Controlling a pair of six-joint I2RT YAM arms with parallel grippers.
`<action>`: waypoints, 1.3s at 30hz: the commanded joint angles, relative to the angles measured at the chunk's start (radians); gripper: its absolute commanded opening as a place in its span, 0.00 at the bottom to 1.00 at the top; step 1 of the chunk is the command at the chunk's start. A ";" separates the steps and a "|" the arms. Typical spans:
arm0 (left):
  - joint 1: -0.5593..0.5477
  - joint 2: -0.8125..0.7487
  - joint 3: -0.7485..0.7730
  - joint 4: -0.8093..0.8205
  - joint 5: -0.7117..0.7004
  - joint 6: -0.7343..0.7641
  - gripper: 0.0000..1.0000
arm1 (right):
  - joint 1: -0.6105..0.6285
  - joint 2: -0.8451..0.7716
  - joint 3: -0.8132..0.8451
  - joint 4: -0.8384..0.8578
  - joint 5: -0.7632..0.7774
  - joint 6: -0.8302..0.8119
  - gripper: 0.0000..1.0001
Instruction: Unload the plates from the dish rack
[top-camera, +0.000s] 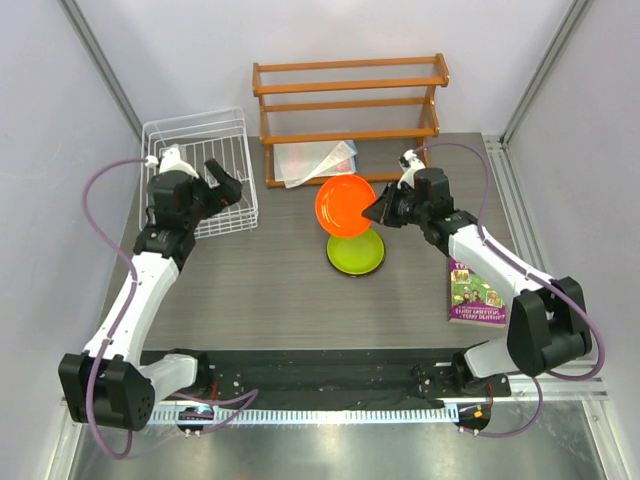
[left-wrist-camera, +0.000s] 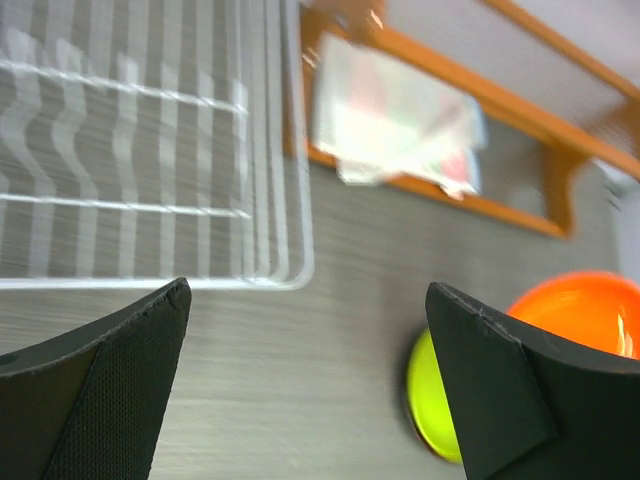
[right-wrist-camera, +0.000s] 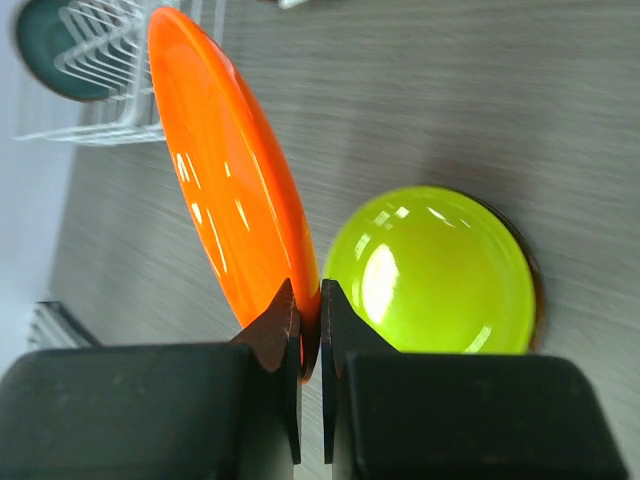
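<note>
Your right gripper (top-camera: 378, 213) is clenched on the orange plate's (top-camera: 345, 205) rim, holding it tilted on edge just beside the lime green plate (top-camera: 355, 252) lying on the counter (top-camera: 280, 290). Your left gripper (top-camera: 225, 180) hangs spread wide by the dish rack (top-camera: 195, 130).

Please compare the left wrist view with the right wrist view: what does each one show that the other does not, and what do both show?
Only the left wrist view: the left gripper, open and empty, the orange wooden shelf and a clear packet on it. Only the right wrist view: the right gripper shut on the rim of the orange plate, and a dark teal plate by the wires of the dish rack. Both: the orange plate, the lime green plate, the dish rack and the table.
</note>
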 joint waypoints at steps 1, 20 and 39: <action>0.001 -0.009 0.107 -0.147 -0.349 0.128 0.99 | 0.003 -0.031 -0.023 -0.198 0.130 -0.098 0.02; 0.001 0.114 0.130 -0.165 -0.472 0.136 1.00 | 0.002 0.078 -0.052 -0.186 0.077 -0.124 0.19; 0.175 0.241 0.202 -0.178 -0.463 0.137 0.99 | 0.003 0.078 0.049 -0.373 0.236 -0.247 0.70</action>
